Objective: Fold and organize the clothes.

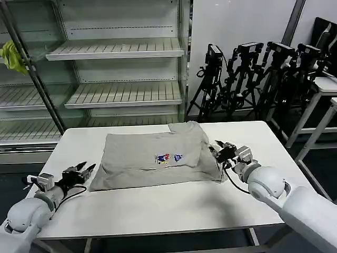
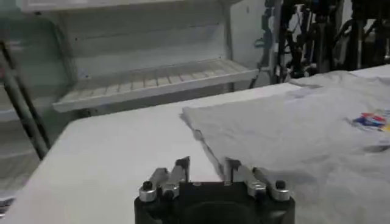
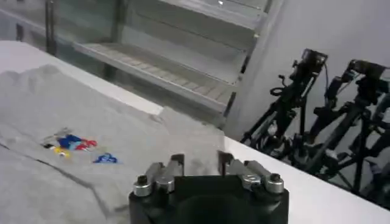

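Observation:
The clothes, a light grey T-shirt (image 1: 152, 158) with a small multicoloured print (image 1: 167, 157), lie partly folded on the white table (image 1: 158, 203). One side is folded over the chest. My left gripper (image 1: 84, 168) stands open just off the shirt's left edge, low over the table. In the left wrist view the shirt's edge (image 2: 204, 143) lies right ahead of that gripper (image 2: 206, 163). My right gripper (image 1: 219, 147) is open at the shirt's right edge. The right wrist view shows grey cloth (image 3: 91, 164) under and ahead of the right gripper (image 3: 198, 161), with nothing held.
Metal shelves (image 1: 116, 50) stand behind the table, with a yellow-green cloth (image 1: 13, 55) at the far left. Black tripods (image 1: 253, 74) crowd the back right. Another white table (image 1: 326, 87) is at the right. Bare tabletop lies in front of the shirt.

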Tool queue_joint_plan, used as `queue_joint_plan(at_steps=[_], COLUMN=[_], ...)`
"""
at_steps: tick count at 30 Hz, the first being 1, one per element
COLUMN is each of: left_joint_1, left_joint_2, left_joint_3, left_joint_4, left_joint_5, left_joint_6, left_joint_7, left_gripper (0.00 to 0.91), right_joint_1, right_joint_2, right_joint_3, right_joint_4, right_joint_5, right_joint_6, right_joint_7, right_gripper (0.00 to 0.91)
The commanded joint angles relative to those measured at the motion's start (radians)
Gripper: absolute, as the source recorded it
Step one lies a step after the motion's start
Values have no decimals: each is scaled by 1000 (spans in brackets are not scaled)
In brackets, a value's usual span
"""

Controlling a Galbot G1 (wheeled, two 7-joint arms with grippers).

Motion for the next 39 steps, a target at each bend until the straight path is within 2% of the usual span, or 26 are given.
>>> queue_joint_plan(at_steps=[1,3,7,18,34,35,36,38,39], left_joint_1=[283,298,258,148,173,177,181,188,191], left_joint_2=[57,31,-6,-75,-84,-84,-83,-83,-83], left_joint_3=[-172,-164,-109,-17,-18,-20,-23,-28,-30], left_joint_4=[-204,-222,-214,-133,-131,-131,-133,-136,-137], left_joint_5=[-197,-193,-164,-103,-77,-77,-77,-76,-76], left_joint_6=[94,99,98,78,66,65,64,63,62], left_joint_7=[-38,-39,-37,-24,-15,-15,-14,-12,-11], left_gripper=[907,907,907,907,907,907,907,907,907], right_joint_1=[-337,-453,-497,-463,-437,-437,-437,-437,-438], right_joint_2=[-161,-175,-141,-27,97,102,106,114,118], right_joint_3=[269,339,352,292,211,208,205,203,203], right_joint_4=[243,294,305,193,94,89,85,80,78], right_joint_5=[56,52,45,4,-68,-69,-73,-80,-81], right_joint_6=[-28,-29,-40,-39,-15,-15,-12,-9,-7], right_joint_7=[11,17,43,47,24,22,21,17,15], right_gripper=[907,907,907,907,897,796,736,494,423])
